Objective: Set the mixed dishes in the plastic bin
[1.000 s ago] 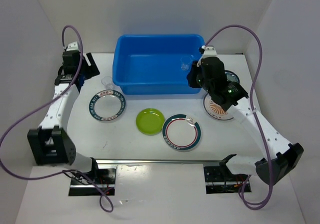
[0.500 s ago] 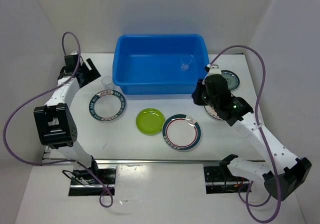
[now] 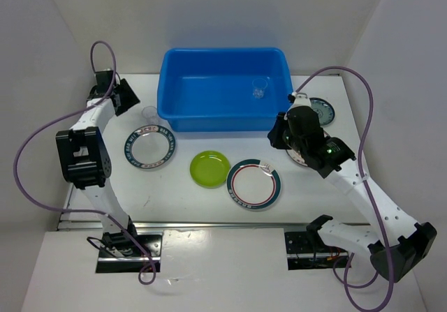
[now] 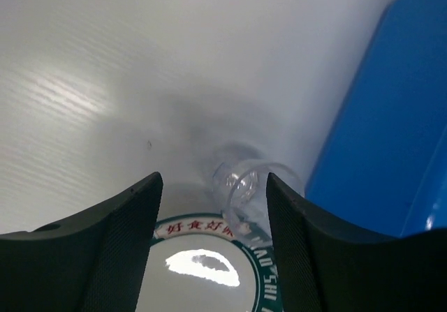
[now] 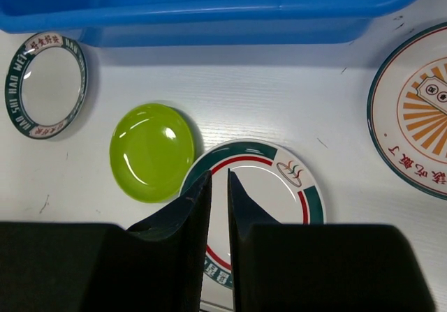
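While white walls enclose the white table | left gripper wide | right gripper nearly closed

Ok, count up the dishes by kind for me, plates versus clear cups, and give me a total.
Plates: 5 (left teal-rimmed plate, right teal-rimmed plate, lime-green plate, orange-sunburst plate, dark teal plate)
Clear cups: 2 (right cup, left cup)
Total: 7

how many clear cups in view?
2. One cup sits inside the blue bin, right side. The other cup is on the table left of the bin, beside a teal-rimmed plate. The right arm may hide more.
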### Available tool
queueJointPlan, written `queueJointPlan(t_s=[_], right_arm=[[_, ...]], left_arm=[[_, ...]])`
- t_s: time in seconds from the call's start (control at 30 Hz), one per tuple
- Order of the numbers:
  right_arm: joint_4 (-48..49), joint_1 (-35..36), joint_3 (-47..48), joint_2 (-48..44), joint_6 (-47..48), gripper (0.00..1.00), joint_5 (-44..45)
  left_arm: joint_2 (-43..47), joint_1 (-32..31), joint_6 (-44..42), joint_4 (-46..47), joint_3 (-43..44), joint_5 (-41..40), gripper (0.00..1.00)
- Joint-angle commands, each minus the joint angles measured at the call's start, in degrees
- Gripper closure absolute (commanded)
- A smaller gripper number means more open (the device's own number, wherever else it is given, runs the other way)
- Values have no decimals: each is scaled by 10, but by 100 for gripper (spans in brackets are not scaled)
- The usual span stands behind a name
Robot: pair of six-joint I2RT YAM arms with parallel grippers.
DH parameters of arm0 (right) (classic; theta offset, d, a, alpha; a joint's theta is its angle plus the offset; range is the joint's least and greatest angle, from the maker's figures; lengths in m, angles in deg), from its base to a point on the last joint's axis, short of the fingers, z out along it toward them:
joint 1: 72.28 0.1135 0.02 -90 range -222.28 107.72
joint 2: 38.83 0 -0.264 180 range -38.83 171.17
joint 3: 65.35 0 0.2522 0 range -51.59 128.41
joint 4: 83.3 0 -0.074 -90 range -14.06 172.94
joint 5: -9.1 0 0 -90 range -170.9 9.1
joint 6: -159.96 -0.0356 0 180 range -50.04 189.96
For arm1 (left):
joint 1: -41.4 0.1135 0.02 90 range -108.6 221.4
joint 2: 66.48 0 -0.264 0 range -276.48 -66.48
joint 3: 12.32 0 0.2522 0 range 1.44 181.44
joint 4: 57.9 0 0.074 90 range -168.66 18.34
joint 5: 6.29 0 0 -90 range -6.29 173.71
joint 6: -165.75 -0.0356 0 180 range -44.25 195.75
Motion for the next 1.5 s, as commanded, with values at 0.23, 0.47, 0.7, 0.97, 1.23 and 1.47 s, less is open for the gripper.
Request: queueJointPlan(t_s=[0.23, 0.47, 0.7, 0.97, 1.23, 1.47], right_arm=[[12, 5, 11, 22, -12, 80, 29], [12, 5, 11, 34, -7, 80, 36], [12, 5, 17, 34, -2, 80, 41], [12, 5, 17, 34, 4, 80, 46], [17, 5, 17, 34, 15, 80, 46], [22, 5, 17, 34, 20, 80, 46]], left_arm=[[-66, -46, -34, -22, 74, -82, 36], [-44, -46, -40, -22, 48, -114, 41], [-51, -46, -46, -35, 35, -132, 58], [-56, -51, -46, -35, 18, -121, 77], [-17, -57, -40, -22, 7, -138, 100], [40, -62, -45, -32, 56, -158, 100]])
